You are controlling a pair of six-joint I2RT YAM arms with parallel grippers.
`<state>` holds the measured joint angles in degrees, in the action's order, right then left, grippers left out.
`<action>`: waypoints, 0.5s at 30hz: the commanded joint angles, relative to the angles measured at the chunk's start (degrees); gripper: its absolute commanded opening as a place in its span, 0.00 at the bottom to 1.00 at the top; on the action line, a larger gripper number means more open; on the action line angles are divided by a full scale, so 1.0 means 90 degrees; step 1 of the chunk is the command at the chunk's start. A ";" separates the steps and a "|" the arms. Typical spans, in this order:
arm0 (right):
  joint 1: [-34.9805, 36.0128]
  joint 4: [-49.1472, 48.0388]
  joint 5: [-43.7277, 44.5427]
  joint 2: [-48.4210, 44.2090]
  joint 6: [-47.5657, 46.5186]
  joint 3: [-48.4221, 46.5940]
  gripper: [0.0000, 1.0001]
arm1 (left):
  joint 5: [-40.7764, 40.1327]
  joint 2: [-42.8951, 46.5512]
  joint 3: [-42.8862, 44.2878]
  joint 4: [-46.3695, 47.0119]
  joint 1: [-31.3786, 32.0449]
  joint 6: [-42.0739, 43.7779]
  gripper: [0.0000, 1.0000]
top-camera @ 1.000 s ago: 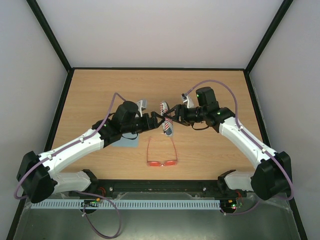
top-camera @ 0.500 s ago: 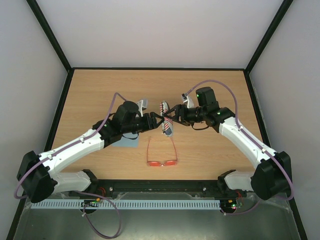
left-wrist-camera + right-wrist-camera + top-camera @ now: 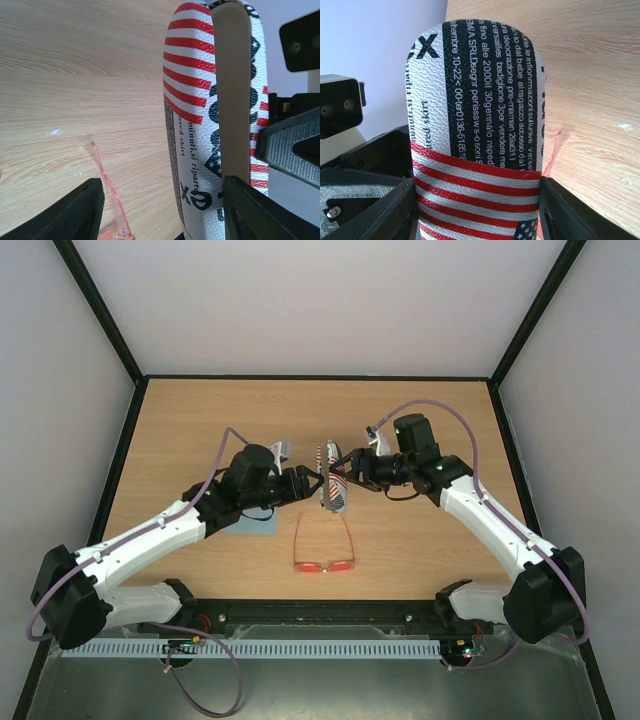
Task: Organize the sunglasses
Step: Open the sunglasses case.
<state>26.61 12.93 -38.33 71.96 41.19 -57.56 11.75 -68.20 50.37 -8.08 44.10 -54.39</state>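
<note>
The sunglasses (image 3: pixel 323 558), thin red-orange frame with red lenses, lie unfolded on the table near the front middle, held by neither gripper. Just beyond them a flag-patterned case (image 3: pixel 331 488) hangs between both grippers. My right gripper (image 3: pixel 349 472) is shut on the case (image 3: pixel 477 125), one finger on each side. My left gripper (image 3: pixel 311 480) reaches in from the left. Its right finger (image 3: pixel 260 210) lies against the case (image 3: pixel 192 100), while bare wood shows between its left finger (image 3: pixel 70 212) and the case. A pink temple arm (image 3: pixel 107 185) shows in that gap.
A light-blue cloth (image 3: pixel 257 526) lies flat under the left arm. Black rails edge the wooden table (image 3: pixel 200 420), with grey walls around. The right wrist camera (image 3: pixel 302 42) sits close behind the case.
My left gripper has drawn slightly to the left. The case has tilted slightly more upright. The sunglasses have stayed where they were.
</note>
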 commanded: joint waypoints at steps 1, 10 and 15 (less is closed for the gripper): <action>0.0012 -0.0143 -0.0482 -0.0371 0.0097 -0.0347 0.17 | -0.0236 -0.0044 -0.0268 -0.0641 -0.0125 0.0155 0.66; 0.0002 0.0032 -0.0367 -0.0470 -0.0003 -0.0327 0.17 | -0.0259 0.0134 -0.0366 -0.0783 -0.0330 0.0223 0.69; 0.0002 0.0106 -0.0267 -0.0393 -0.0076 -0.0288 0.17 | -0.0277 0.0359 -0.0250 -0.0927 -0.0401 0.0244 0.71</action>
<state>26.59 13.34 -38.74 70.06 41.17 -57.80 11.46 -67.00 48.36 -11.79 41.74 -53.08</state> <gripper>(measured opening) 0.594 0.706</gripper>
